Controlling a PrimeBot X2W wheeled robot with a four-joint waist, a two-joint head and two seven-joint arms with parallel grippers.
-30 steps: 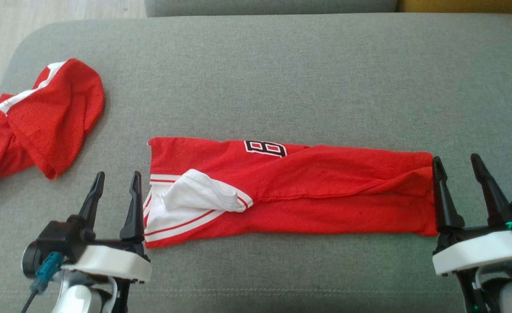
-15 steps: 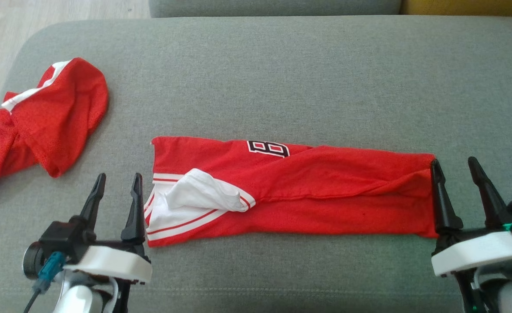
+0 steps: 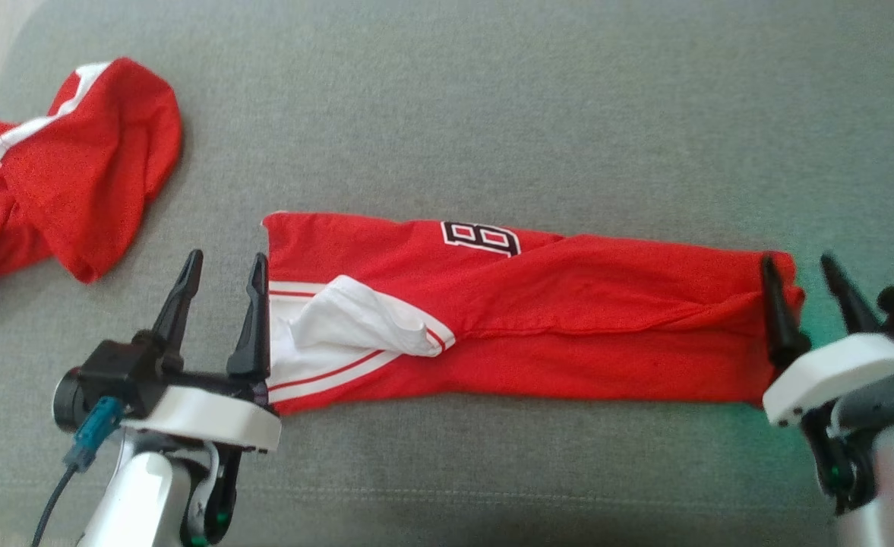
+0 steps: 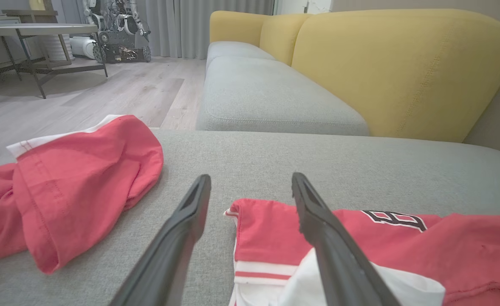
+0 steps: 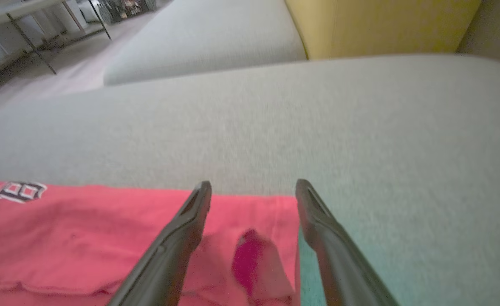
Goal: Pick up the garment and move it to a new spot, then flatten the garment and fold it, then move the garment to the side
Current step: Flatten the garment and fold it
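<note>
- The left gripper (image 3: pixel 226 262) stands wide open and empty, its fingers straddling the white-trimmed end of the long folded red cloth jersey (image 3: pixel 568 319).
- The right gripper (image 3: pixel 796 262) gapes equally wide, empty, straddling the jersey's opposite plain red end.
- Outboard of the left gripper, a crumpled red garment (image 3: pixel 90 167) lies on the grey fabric sofa cushion (image 3: pixel 492 114).

Red, white-trimmed garment (image 3: pixel 538 327); grey cushion (image 3: pixel 492 114)

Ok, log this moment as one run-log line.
garment: folded strip on grey cushion | left end effector: open, at white-trimmed end | right end effector: open, at plain end | held: nothing
</note>
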